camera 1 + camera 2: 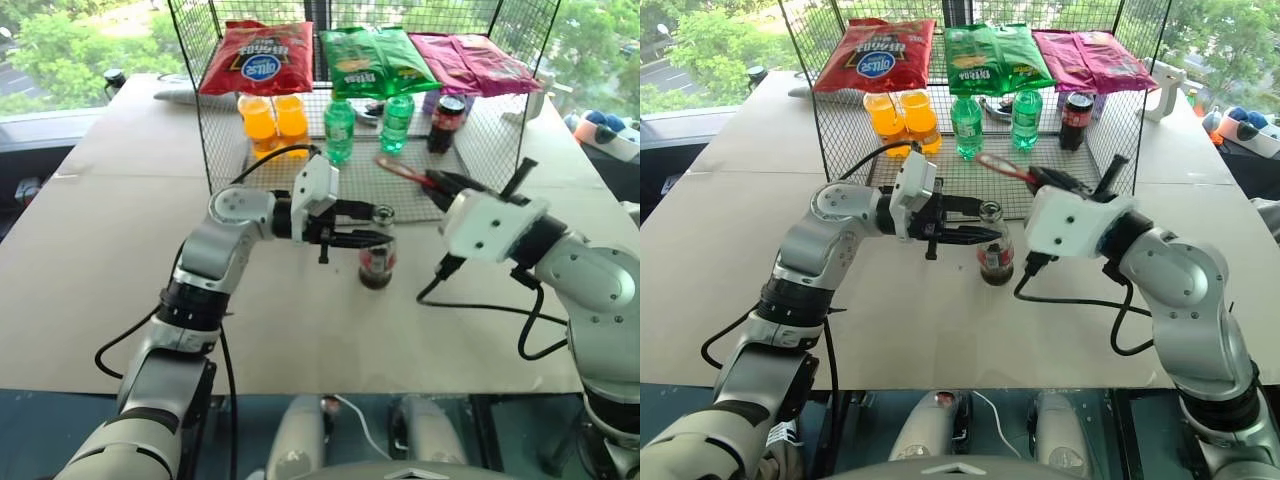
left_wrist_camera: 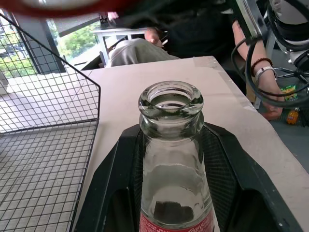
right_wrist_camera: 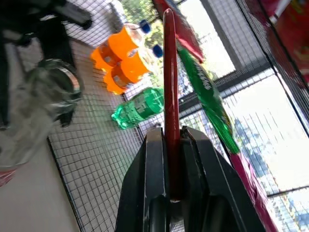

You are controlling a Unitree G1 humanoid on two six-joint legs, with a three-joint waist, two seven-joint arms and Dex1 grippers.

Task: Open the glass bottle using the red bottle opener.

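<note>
Pale table (image 1: 120,250) by windows, wire rack (image 1: 370,180) at far side stocked with chip bags and drink bottles. Glass bottle (image 1: 378,262) upright at table centre, mouth uncapped, neck clamped between left gripper (image 1: 375,232) fingers. Red bottle opener (image 1: 405,172) pinched edge-on in right gripper (image 1: 432,182), raised just right of bottle, apart from it.

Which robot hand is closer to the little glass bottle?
The left hand. Its fingers sit on both sides of the glass bottle, gripping its neck. The right hand is off to the bottle's right and higher, clamped on the red bottle opener.
</note>
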